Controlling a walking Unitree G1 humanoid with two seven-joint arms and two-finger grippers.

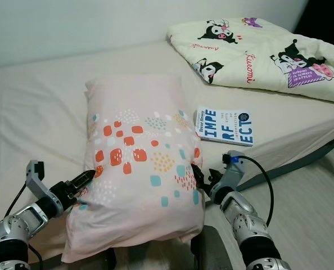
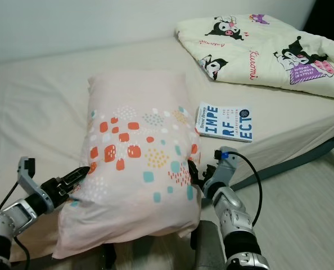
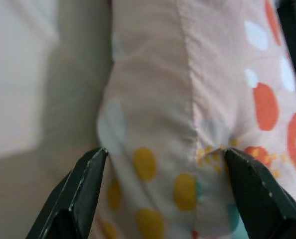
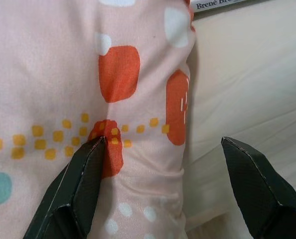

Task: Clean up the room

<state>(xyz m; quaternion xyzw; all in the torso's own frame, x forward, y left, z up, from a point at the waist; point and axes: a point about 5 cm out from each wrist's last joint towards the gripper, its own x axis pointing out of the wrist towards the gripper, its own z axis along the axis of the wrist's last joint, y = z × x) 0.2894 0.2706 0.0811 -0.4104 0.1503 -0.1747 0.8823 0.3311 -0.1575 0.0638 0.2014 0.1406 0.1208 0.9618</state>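
Pillow [image 1: 141,163] of pale pink fabric, printed with orange, teal and yellow patches, lies lengthwise on the beige bed sheet [image 1: 37,107], its near end overhanging the bed's near edge. The left gripper [image 3: 163,159] presses against the pillow's left side near that end, fingers spread wide with the seam between them. The right gripper [image 4: 163,149] meets the pillow's right side, fingers also spread wide, one fingertip [image 4: 95,154] pushing into the fabric, the other over bare sheet. Just right of the pillow lies a blue-and-white paperback book [image 1: 224,126]. At the far right a folded cream cartoon-print blanket [image 1: 262,50] rests on the bed.
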